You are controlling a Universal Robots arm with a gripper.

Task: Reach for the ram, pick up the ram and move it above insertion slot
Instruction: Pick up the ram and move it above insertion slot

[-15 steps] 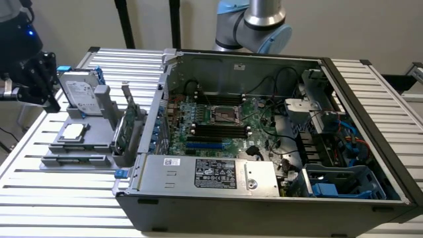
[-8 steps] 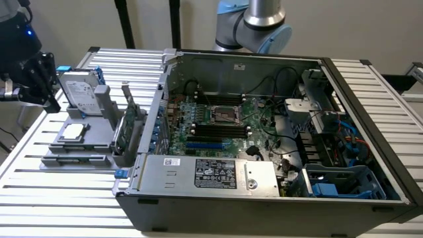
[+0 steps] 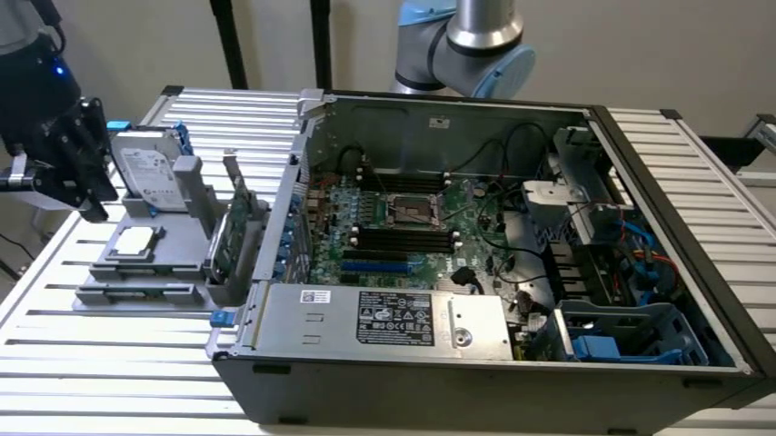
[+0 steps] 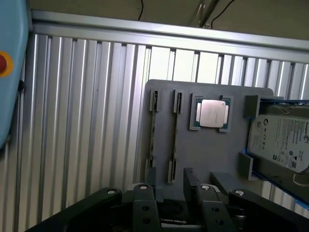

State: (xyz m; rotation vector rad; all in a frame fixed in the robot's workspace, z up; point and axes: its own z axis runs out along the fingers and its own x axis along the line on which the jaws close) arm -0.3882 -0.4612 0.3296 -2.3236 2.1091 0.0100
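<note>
Your claw (image 4: 170,187) hangs over one end of the gray holder (image 4: 207,150). Its two fingers are apart and nothing is between them. The holder also has a square chip (image 4: 212,112) and a hard drive (image 4: 280,140) on it. The ram (image 3: 228,241) stands on its edge in the two narrow slots, next to the square chip. You cannot make it out well there.

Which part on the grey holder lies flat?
The silver-topped processor, flat in its square recess; the hard drive and the green card stand on edge.
</note>
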